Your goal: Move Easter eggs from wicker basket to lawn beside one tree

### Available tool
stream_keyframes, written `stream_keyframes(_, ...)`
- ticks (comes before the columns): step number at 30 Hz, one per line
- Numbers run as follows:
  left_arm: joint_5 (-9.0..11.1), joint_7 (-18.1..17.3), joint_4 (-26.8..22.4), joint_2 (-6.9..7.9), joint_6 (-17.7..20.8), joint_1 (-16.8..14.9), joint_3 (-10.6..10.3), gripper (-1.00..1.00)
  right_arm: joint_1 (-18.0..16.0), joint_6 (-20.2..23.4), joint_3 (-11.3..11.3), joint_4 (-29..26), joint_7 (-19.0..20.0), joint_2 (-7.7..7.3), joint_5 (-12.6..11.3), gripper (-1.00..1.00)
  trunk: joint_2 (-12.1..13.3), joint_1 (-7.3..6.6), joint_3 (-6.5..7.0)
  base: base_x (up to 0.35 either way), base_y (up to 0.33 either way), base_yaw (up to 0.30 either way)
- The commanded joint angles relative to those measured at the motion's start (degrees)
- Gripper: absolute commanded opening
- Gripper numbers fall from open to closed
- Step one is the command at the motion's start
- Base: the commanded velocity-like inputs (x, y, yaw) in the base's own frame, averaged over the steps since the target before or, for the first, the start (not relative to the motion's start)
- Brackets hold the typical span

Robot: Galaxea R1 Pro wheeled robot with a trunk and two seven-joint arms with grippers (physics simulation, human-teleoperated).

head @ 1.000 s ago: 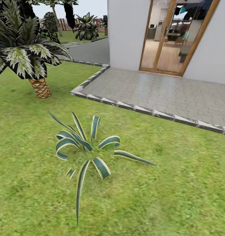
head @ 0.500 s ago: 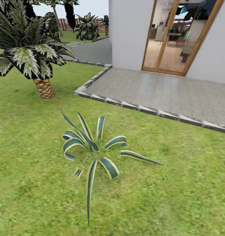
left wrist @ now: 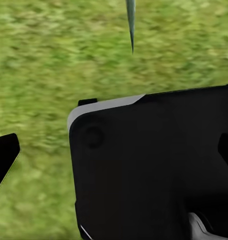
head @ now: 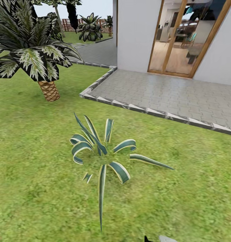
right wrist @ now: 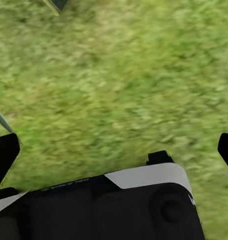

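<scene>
Here no readable writing shows: a faint line of marks runs along the dark housing in the lower left of the right wrist view, too blurred to make out.

In the head view the lawn [head: 34, 141] fills the lower and left parts of the frame, its grass short and mottled. A spiky striped plant [head: 105, 154] sits in the grass at the centre, with one long leaf reaching down toward the bottom edge. At the upper left a short palm [head: 48, 89] with a scaly brown trunk stands on the grass; its dark fronds are cut off by the left and top edges. A grey paved area [head: 169, 94] with a pale stone kerb crosses the right half, and behind it stand a white house wall [head: 137, 33] and a glass door [head: 177, 37] in a wooden frame. Far off at the top left a brown slatted fence [head: 66, 24] and more shrubs are small and hard to read. A dark sliver and a pale grey scrap at the bottom edge are cut off; they belong to my own arm or gripper, and I cannot tell which.

In the left wrist view a black housing hides most of the frame; grass and one leaf tip [left wrist: 130, 25] show beyond it. The left gripper [left wrist: 116, 150] shows only dark finger tips at the two side edges, so it stands spread. The right gripper [right wrist: 116, 150] is the same over blurred grass, spread wide and holding nothing.
</scene>
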Motion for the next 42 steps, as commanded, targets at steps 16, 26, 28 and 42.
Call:
stream_keyframes(16,-0.1,0.0,0.1,0.01,-0.2,0.0,-0.1,1.0,-2.9,4.8,5.1,-0.9,-0.1,1.82,-0.1,1.0,-0.1,0.03,-0.08,0.0,0.222,0.0)
stream_keyframes(26,-0.2,0.0,0.1,0.01,-0.2,0.0,-0.1,1.0,-3.0,4.9,6.6,-0.8,-0.2,1.78,-0.1,1.0,-0.1,0.03,-0.08,0.0,0.128,0.0)
stream_keyframes(28,-0.1,0.0,0.1,0.01,-0.2,0.0,-0.1,1.0,-3.0,4.9,6.7,-0.7,-0.2,1.77,-0.1,1.0,-0.1,0.03,-0.08,0.0,0.115,0.0)
stream_keyframes(42,-0.2,0.0,0.1,0.01,-0.2,0.0,-0.1,1.0,-3.0,4.9,6.7,-0.7,-0.1,1.75,-0.1,1.0,-0.1,0.03,-0.08,0.0,0.188,0.0)
